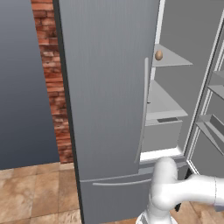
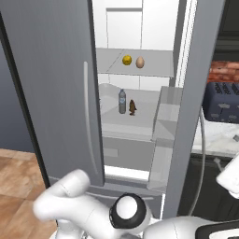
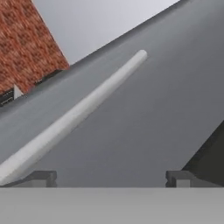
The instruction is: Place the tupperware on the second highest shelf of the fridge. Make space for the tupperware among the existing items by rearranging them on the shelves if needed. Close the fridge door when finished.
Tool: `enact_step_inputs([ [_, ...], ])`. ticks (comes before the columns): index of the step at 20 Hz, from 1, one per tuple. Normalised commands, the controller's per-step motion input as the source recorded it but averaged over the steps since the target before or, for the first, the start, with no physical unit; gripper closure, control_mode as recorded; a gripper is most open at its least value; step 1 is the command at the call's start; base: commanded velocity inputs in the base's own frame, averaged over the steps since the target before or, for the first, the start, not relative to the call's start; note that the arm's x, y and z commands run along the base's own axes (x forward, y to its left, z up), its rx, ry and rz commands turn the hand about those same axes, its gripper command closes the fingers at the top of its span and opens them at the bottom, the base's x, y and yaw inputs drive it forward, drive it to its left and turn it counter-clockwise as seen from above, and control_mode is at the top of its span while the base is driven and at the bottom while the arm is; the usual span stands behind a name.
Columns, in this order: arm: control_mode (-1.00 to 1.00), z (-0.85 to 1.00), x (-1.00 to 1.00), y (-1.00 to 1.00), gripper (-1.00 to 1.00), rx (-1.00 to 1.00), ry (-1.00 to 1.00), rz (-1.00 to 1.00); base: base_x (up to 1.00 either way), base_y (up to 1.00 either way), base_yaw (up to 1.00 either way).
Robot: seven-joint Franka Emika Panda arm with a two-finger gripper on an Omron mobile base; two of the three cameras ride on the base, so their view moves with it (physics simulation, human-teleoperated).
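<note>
The fridge (image 1: 109,87) stands with its left door shut and its right door (image 2: 191,107) swung open. Inside, a pale shelf (image 2: 156,67) carries a yellow round fruit (image 2: 127,59) and a tan egg (image 2: 140,62); the egg (image 1: 159,55) also shows past the shut door's edge. The tupperware is out of view. My gripper (image 3: 111,178) is open, its two fingertips (image 3: 43,177) wide apart with nothing between them. It faces a grey door panel crossed by a long slim handle (image 3: 74,116), which runs just above the left fingertip.
One shelf lower stand a clear water bottle (image 2: 122,101) and a small brown item (image 2: 132,107), with a drawer (image 1: 162,133) beneath. Door bins (image 1: 214,87) line the open door. A dark toaster (image 2: 223,103) sits on the counter to the right, before a brick wall (image 1: 50,65).
</note>
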Motion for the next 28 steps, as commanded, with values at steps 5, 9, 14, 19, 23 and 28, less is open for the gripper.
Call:
enact_step_inputs([
  [5, -1.0, -0.51, 0.62, 0.02, -1.0, -0.02, 0.01, 0.08, 0.0, 0.0, 0.0],
  [9, -1.0, -0.32, 0.58, 0.95, -1.0, -0.31, -0.02, 0.12, 0.0, 0.0, 0.0],
  [14, -1.0, -0.03, 0.04, 1.0, -1.0, -0.43, -0.13, 0.17, 0.0, 0.0, 0.0],
  [19, -1.0, 0.0, 0.0, 1.0, -1.0, -0.45, -0.37, 0.04, 0.0, 0.0, 0.0],
  [23, -1.0, 0.0, -0.01, 1.0, -1.0, -0.46, -0.43, 0.0, 0.0, 0.0, 0.0],
  [28, -1.0, 0.06, 0.07, 1.0, -1.0, -0.38, -0.5, -0.08, 0.0, 0.0, 0.0],
])
